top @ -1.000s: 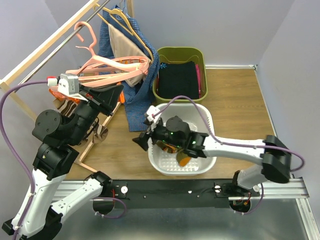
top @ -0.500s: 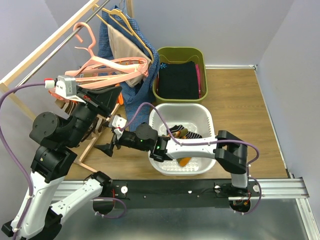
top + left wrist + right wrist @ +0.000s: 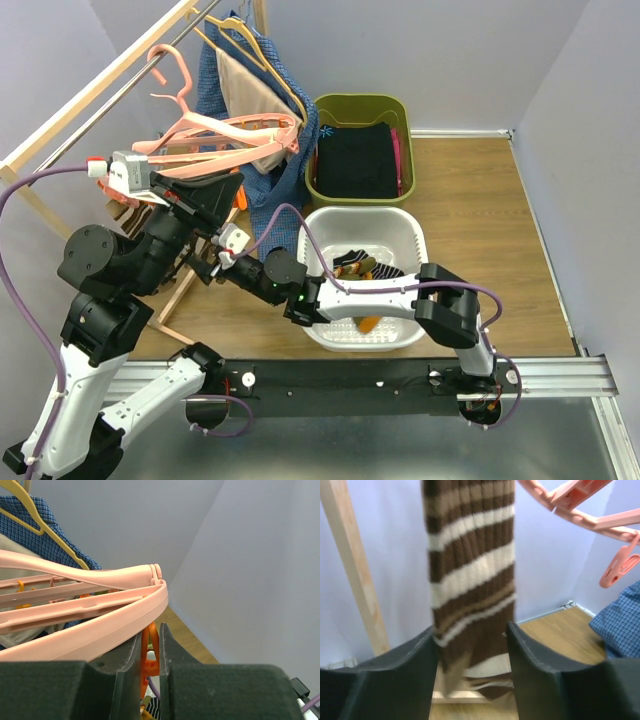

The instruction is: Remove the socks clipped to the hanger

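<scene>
The salmon-pink ring hanger (image 3: 235, 130) hangs from the rack at the upper left. My left gripper (image 3: 222, 192) is at its near rim, and in the left wrist view it (image 3: 150, 652) is shut on an orange clip (image 3: 151, 647) just under the pink rim (image 3: 100, 625). My right gripper (image 3: 210, 262) reaches left under the hanger. In the right wrist view it (image 3: 472, 645) is open, with a brown and cream striped sock (image 3: 470, 575) hanging between its fingers. Several more socks (image 3: 360, 264) lie in the white basket (image 3: 398, 222).
A green bin (image 3: 360, 103) of black clothing stands behind the basket. Blue and beige garments (image 3: 268, 195) hang on thin hangers beside the pink hanger. A wooden rack post (image 3: 355, 570) is just left of the sock. A pink clip (image 3: 620, 565) dangles at the right.
My right arm has swung left from over the white basket to under the hanger, and its open jaws now stand around the hanging striped sock. The left arm has barely moved.
</scene>
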You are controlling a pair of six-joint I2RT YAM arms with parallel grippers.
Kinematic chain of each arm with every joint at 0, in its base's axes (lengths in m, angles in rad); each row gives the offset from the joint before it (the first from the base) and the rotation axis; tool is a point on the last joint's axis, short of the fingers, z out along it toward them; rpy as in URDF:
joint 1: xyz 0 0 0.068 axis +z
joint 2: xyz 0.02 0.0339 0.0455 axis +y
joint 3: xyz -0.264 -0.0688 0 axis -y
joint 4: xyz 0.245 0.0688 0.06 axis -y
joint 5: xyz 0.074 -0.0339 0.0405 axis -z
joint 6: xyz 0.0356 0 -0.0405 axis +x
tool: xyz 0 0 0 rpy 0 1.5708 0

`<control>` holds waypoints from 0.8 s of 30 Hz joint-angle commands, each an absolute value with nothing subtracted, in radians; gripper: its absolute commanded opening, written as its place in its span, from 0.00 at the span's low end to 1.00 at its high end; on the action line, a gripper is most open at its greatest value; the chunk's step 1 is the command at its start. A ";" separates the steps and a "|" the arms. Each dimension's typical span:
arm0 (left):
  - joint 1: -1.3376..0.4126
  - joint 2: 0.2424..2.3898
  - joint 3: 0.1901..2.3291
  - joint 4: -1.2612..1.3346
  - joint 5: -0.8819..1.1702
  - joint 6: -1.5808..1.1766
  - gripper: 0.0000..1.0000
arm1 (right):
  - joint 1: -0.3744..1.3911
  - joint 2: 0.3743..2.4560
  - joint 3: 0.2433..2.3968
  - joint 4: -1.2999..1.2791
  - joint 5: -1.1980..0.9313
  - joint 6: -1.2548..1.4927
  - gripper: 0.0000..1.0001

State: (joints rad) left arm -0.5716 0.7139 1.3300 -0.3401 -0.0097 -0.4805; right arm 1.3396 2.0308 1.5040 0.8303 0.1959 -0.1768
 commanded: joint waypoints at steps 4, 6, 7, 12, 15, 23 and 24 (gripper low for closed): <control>-0.584 0.707 1.347 -0.344 0.049 -0.491 0.00 | 1.350 2.017 1.485 0.894 0.236 -0.167 0.23; -0.584 0.707 1.348 -0.356 0.041 -0.485 0.00 | 1.354 2.002 1.482 0.865 0.222 -0.163 0.15; -0.583 0.706 1.348 -0.362 0.040 -0.482 0.00 | 1.356 1.976 1.471 0.830 0.207 -0.158 0.11; -0.583 0.693 1.354 -0.411 0.009 -0.454 0.20 | 1.358 1.882 1.433 0.655 0.115 -0.092 0.08; -0.584 0.678 1.359 -0.442 0.011 -0.434 0.52 | 1.358 1.817 1.414 0.497 0.023 -0.069 0.07; -0.584 0.643 1.405 -0.497 0.087 -0.390 0.83 | 1.355 1.706 1.416 0.105 -0.271 -0.012 0.06; -0.584 0.643 1.413 -0.518 0.110 -0.385 0.83 | 1.355 1.692 1.408 0.091 -0.297 -0.009 0.06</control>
